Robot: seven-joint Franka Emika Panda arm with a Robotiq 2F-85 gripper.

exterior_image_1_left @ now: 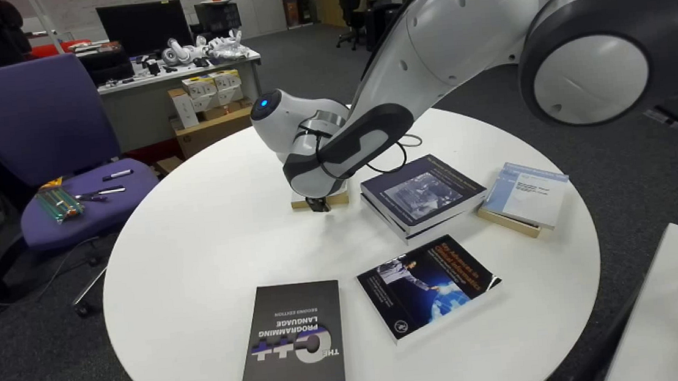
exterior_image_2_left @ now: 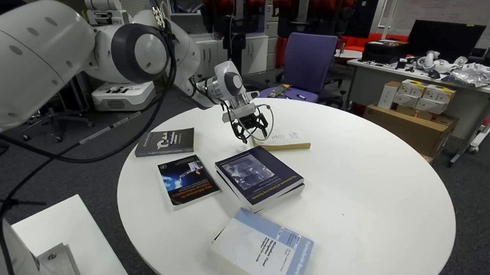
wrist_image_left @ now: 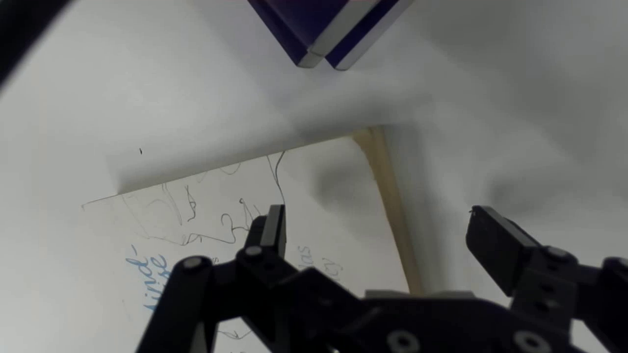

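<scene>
Table (exterior_image_2_left: 377, 181): round, white, before you.
Blue stack (wrist_image_left: 331, 24): toward twelve in your wrist view.
Sketched book (wrist_image_left: 221, 206): flat on the table below your jaws, body toward nine; long axis apparently half past eight to half past two.
Gripper (wrist_image_left: 376, 220): jaws spread wide, gripping nothing; one finger (wrist_image_left: 272, 228) over the book, the other beyond it toward three.
Page edge (wrist_image_left: 393, 211): between the fingers, seen from above.
Lettering (wrist_image_left: 147, 279): tops toward nine.

Grey book (exterior_image_1_left: 293, 372): "C++" (by Stroustrup); black book (exterior_image_1_left: 424, 287): "Key Advances in Clinical Informatics"
</scene>
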